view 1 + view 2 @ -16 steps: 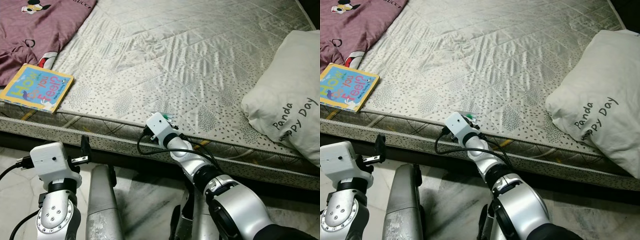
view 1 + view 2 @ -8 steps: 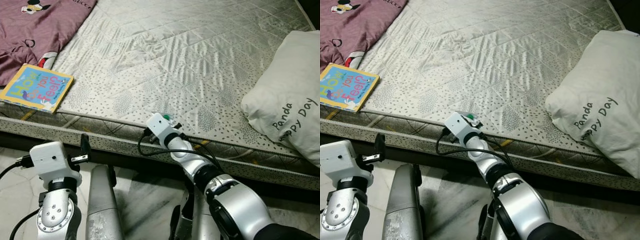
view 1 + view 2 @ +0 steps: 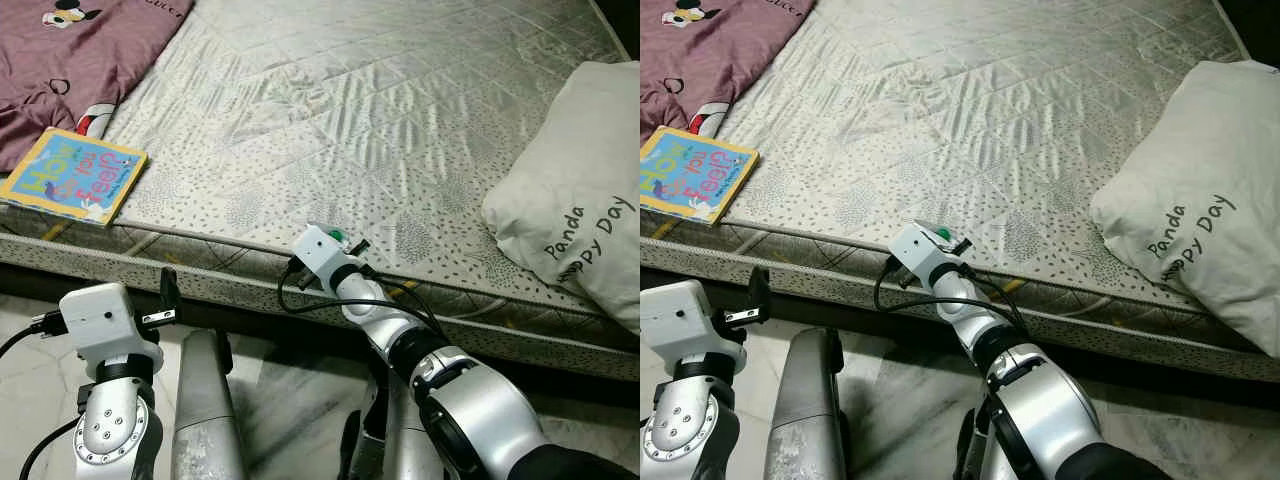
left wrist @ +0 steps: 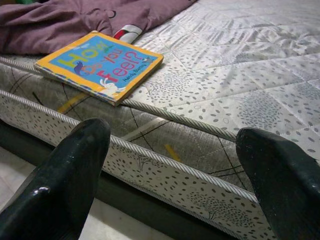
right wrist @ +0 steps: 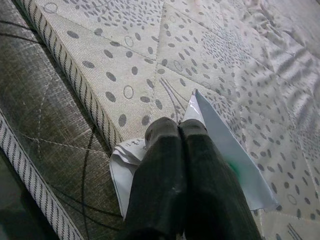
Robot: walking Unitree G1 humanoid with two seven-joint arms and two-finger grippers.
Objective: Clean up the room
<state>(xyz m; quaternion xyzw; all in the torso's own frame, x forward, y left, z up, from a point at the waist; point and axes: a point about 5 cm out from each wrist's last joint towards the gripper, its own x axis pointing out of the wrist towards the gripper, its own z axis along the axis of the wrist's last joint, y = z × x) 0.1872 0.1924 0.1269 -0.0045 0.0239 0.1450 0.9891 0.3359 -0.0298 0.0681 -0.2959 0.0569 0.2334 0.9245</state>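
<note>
Paper is pinched tight between the right gripper's shut fingers, at the near edge of the mattress. So one bit of mess is gripped, but not yet lifted. The book lies beyond the left gripper's wide-open fingers. A pillow and purple blanket remain. Nothing blocks either gripper.
</note>
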